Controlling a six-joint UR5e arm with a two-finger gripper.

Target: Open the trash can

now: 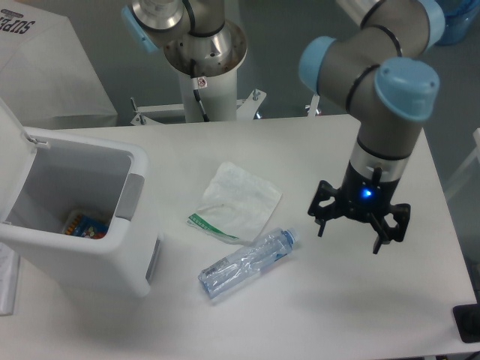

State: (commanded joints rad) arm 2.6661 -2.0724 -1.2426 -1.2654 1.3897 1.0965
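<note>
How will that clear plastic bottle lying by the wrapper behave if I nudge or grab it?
The bottle lies on its side, so it will probably roll. It looks empty and thin-walled: likely light, and may crumple when squeezed. The open gripper hangs to its right, clear of it.

I see even, cool overhead light and a soft image; faint shadows sit under the bottle (247, 262) and gripper (351, 229), whose blue lamp glows, mild glare on the table (225, 322)
</note>
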